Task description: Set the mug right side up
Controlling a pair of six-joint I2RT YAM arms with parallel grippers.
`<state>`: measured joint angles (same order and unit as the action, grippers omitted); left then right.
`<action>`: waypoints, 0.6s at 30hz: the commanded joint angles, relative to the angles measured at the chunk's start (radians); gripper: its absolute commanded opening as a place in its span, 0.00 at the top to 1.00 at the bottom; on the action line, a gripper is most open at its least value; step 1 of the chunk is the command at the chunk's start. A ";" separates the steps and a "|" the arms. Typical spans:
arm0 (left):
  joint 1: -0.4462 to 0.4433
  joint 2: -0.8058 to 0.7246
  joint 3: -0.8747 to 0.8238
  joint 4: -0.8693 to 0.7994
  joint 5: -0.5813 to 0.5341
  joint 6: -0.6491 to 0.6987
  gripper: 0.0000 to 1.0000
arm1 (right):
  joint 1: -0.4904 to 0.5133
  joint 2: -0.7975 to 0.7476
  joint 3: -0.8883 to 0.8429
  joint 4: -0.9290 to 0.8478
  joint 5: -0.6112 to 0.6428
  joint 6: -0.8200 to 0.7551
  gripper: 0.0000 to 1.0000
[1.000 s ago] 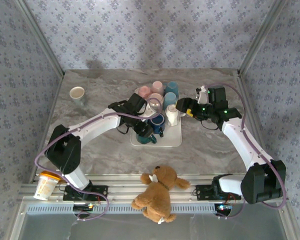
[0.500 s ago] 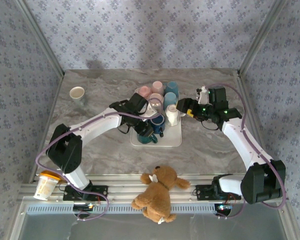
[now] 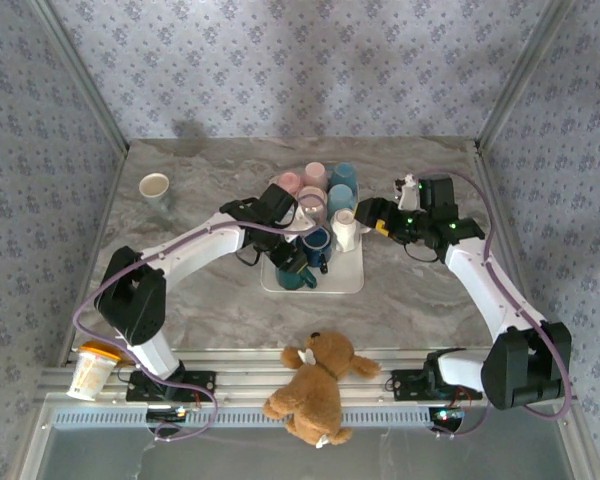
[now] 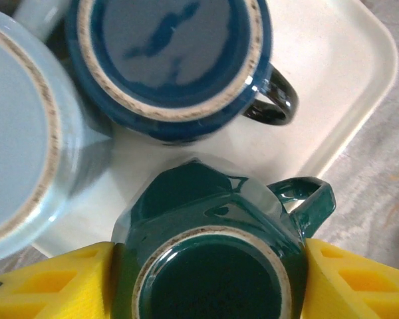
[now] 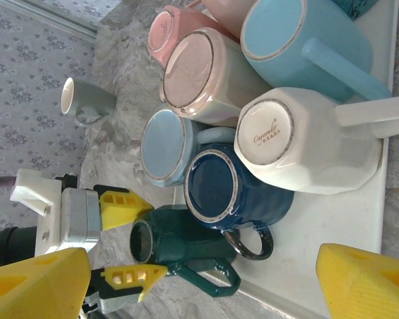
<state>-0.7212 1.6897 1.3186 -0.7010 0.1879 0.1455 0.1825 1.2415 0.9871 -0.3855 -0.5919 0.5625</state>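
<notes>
Left arm (image 3: 195, 245) stretches forward and right, wrist tipped down. Left gripper (image 4: 206, 279): 2 yellow fingers (image 4: 53, 286) pressed on opposite sides of dark green mug (image 4: 199, 212). Right arm (image 3: 480, 275) bends inward, right gripper (image 5: 199, 282) jaws spread wide, hovering.

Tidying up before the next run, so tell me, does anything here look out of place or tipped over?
Yes. A teddy bear lies on the front rail, and a cup lies tipped on the rail's left end. The mugs on the tray all stand upside down.
</notes>
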 commanded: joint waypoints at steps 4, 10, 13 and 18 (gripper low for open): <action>0.003 -0.057 0.060 -0.103 0.133 -0.019 0.46 | -0.005 -0.020 -0.010 -0.003 -0.019 0.001 0.10; 0.025 -0.116 0.060 -0.104 0.159 -0.045 0.46 | -0.013 -0.020 -0.003 -0.007 -0.026 -0.007 0.10; 0.035 -0.142 0.060 -0.103 0.162 -0.056 0.46 | -0.015 -0.019 0.005 -0.003 -0.029 -0.019 0.10; 0.060 -0.167 0.072 -0.103 0.201 -0.084 0.47 | -0.015 -0.023 0.008 0.016 -0.091 -0.076 0.11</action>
<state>-0.6773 1.5719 1.3441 -0.8070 0.3187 0.0906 0.1741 1.2411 0.9840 -0.3855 -0.6235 0.5365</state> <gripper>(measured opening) 0.595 0.896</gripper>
